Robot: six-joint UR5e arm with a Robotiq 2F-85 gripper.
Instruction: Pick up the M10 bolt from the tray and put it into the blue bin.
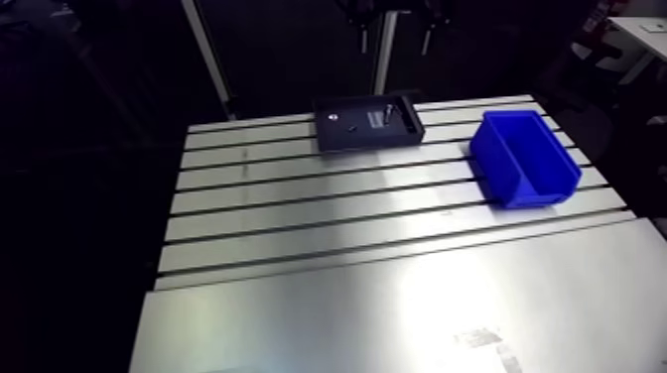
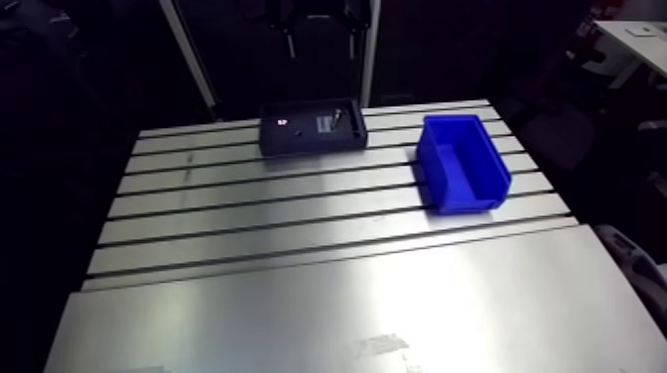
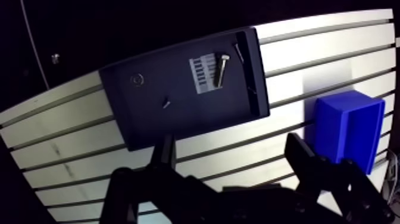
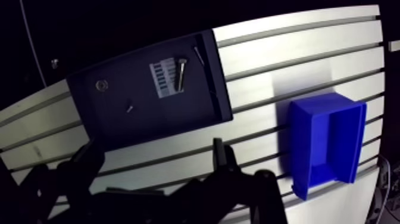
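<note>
Resting on slotted table point(image 1: 397, 298), tray point(image 1: 342, 139), blue bin point(image 1: 493, 164)

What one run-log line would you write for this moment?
stage: before grasp | gripper: open, empty, over table near tray | M10 bolt: lying in tray | blue bin: empty, apart from tray

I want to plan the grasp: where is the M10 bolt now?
In the wrist view the M10 bolt lies inside the dark tray, against the white barcode label, in the half nearer the blue bin.
</note>
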